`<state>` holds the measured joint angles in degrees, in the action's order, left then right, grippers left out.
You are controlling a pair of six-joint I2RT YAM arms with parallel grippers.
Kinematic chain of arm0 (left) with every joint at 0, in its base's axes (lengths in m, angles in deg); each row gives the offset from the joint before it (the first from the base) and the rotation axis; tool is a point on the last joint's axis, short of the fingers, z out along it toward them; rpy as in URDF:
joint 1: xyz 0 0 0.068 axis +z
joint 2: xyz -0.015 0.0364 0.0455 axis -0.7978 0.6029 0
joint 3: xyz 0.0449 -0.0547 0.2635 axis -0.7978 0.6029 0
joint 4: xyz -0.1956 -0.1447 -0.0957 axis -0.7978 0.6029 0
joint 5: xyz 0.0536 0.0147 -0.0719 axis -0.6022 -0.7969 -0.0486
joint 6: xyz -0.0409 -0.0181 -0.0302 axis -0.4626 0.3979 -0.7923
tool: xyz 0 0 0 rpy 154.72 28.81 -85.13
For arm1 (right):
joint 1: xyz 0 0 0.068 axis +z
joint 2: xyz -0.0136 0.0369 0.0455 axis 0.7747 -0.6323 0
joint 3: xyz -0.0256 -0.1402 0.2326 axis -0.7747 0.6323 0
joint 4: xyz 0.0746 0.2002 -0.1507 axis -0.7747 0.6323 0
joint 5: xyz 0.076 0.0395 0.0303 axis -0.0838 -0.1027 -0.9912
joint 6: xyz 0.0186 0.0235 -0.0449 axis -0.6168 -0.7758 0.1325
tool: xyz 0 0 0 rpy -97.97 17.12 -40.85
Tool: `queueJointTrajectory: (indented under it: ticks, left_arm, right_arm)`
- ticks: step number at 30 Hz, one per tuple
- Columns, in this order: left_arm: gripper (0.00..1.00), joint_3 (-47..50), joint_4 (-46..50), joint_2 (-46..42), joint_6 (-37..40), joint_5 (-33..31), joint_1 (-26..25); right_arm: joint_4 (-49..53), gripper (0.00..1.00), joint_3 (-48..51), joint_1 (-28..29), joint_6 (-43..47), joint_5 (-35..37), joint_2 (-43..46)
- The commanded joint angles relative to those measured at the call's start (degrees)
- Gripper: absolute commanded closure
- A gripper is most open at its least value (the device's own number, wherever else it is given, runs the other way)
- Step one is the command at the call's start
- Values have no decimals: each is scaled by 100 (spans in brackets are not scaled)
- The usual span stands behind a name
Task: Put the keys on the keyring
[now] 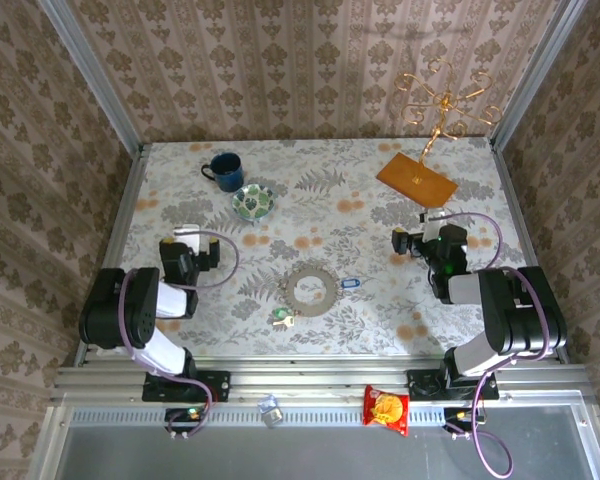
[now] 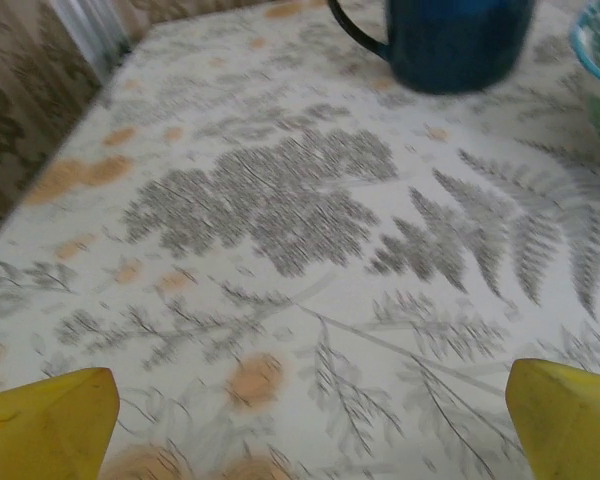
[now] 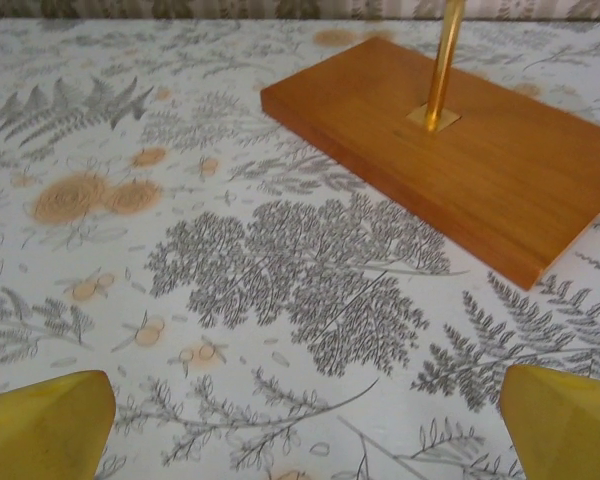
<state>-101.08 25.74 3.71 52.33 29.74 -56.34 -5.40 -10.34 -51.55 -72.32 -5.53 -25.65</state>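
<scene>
Top external: blue-tag key (image 1: 349, 284) just right of the keyring (image 1: 310, 287), green-tag key (image 1: 283, 319) at its near-left edge. Left gripper (image 1: 187, 238) and right gripper (image 1: 410, 242) both spread, empty, flanking keyring; right gripper nearer blue-tag key.

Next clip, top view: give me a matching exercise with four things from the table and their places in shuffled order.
Things:
1 mug
2 blue-tagged key
3 green-tagged key
4 wooden stand

Places:
A just right of the keyring
B far right part of the table
C far left, beside the bowl
D near-left of the keyring

Pairs: 1-C, 2-A, 3-D, 4-B
</scene>
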Motion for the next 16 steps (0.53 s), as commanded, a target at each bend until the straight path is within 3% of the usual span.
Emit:
queueJointTrajectory:
  ticks: [1, 5, 10, 16]
  left_arm:
    - [0, -592, 542, -121, -290, -343, 52]
    - [0, -347, -59, -48, -144, -247, 43]
    - [0, -691, 656, -67, -106, 437, 184]
    - [0, -630, 561, -94, -55, 569, 184]
  right_arm:
    - [-118, 0, -150, -50, -217, 191, -17]
    - [-94, 0, -164, -45, -216, 191, -27]
    - [-79, 0, -166, -45, -216, 196, -19]
    - [-82, 0, -153, -22, -217, 289, -3]
